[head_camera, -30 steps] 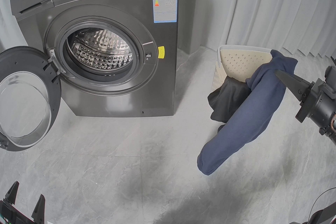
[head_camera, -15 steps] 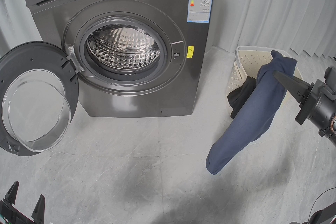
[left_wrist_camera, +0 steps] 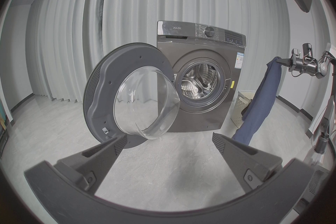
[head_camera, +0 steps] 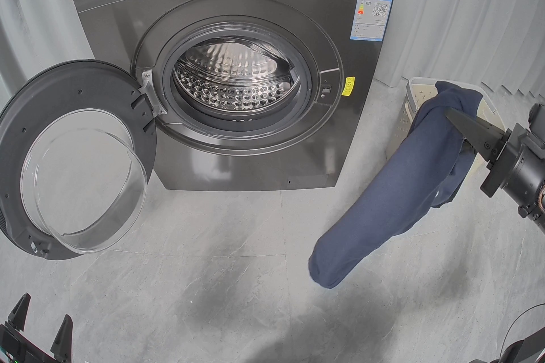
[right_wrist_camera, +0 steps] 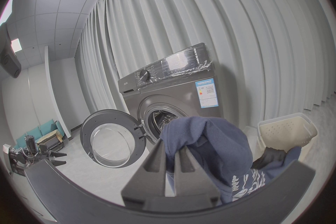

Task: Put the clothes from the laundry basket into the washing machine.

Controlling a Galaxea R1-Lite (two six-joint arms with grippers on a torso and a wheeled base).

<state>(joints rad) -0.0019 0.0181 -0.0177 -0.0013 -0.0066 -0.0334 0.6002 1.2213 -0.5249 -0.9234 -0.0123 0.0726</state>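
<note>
Off to the robot's right, the right gripper (head_camera: 462,123) has its jaws pinched tight on a bunched fold at the upper end of a navy garment (head_camera: 397,194). The garment hangs in a long drape in front of the laundry basket (head_camera: 420,83). Its tail is low by the floor (head_camera: 227,279), and I cannot tell whether it touches. The basket stands just beside the right flank of the washing machine (head_camera: 318,154), and the right wrist view shows 1 dark garment (right_wrist_camera: 269,157) lying at its rim.

By my reading the task is early. The drum (head_camera: 238,75) shows bare steel, so 1 item is lifted, none is loaded, and at least 1 waits.

The door (head_camera: 74,154) is swung wide to the left, and its rim juts over the floor. Open floor lies between the hanging cloth and the round opening. The long tail could snag on the opening's lip. Low on the left, the left gripper (head_camera: 41,321) has its jaws spread wide and holds nothing.
</note>
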